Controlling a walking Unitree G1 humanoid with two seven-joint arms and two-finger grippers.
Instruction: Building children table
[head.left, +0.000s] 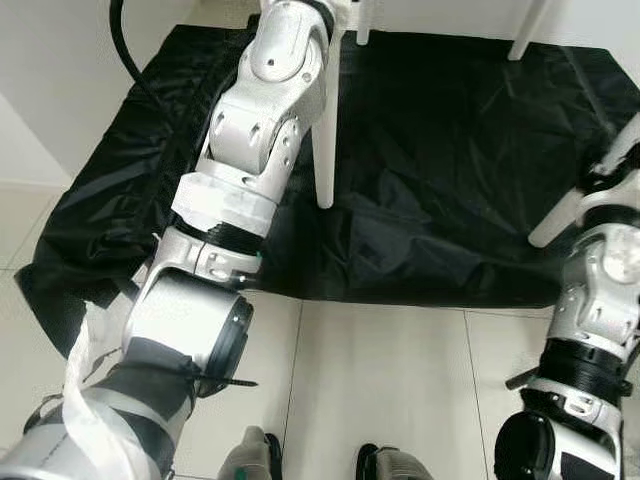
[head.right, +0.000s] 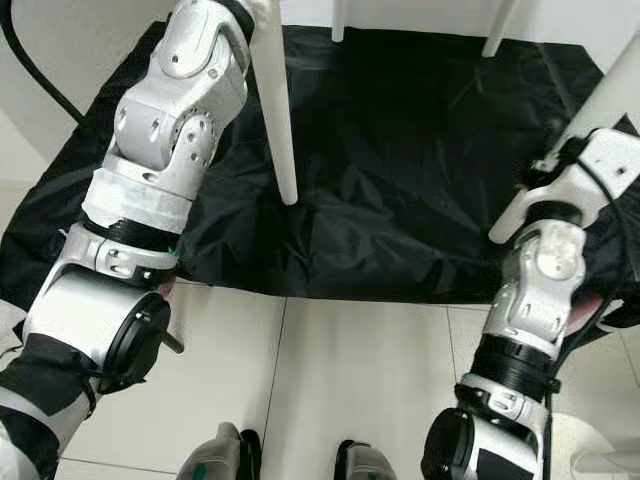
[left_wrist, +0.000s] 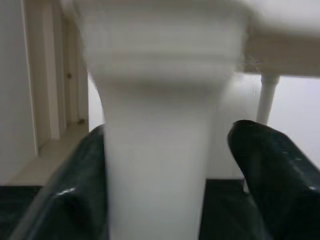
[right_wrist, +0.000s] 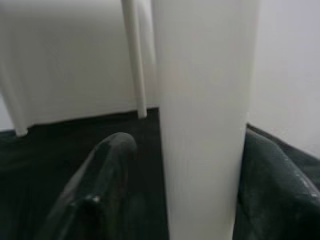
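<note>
We look down at a pale tiled floor and a work table with a black plastic sheet spread over it, reaching back to a white wall. The sheet is creased, and its near edge lies just ahead of our feet; its left edge bunches up beside the left arm. A black cable curves down at the far left.

The small white table stands on the sheet with its legs down. Its front left leg rises upright from the sheet, and the left gripper is open around it high up, just under the tabletop, with a dark finger on each side of the leg. The front right leg slants near the right edge of the sheet, and the right gripper is open around it the same way, its fingers on either side. Two back legs stand near the wall.

Between the front legs the sheet lies open, and bare tile stretches between our two arms.
</note>
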